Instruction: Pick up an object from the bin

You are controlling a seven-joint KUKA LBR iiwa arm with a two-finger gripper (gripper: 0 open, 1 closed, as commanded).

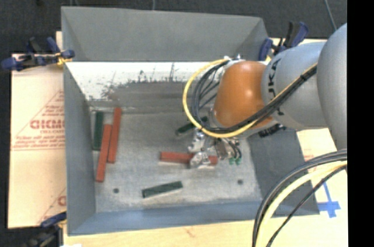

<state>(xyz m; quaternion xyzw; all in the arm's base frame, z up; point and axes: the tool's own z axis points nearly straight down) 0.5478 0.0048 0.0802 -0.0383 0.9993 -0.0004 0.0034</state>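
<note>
Three sticks [108, 141], two red and one green, lie together by the left wall of the grey bin [79, 135]. The tool [203, 158] sits low near the bin's middle, at the right end of a flat-lying red stick [171, 156]; whether it is open or closed cannot be told. A dark green stick [162, 188] lies nearer the front wall.

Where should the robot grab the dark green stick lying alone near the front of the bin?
The dark green stick lies flat on the bin floor, long and thin, with bare floor along both long sides. So it is probably best to grip its middle from straight above, squeezing across its narrow width.
</note>
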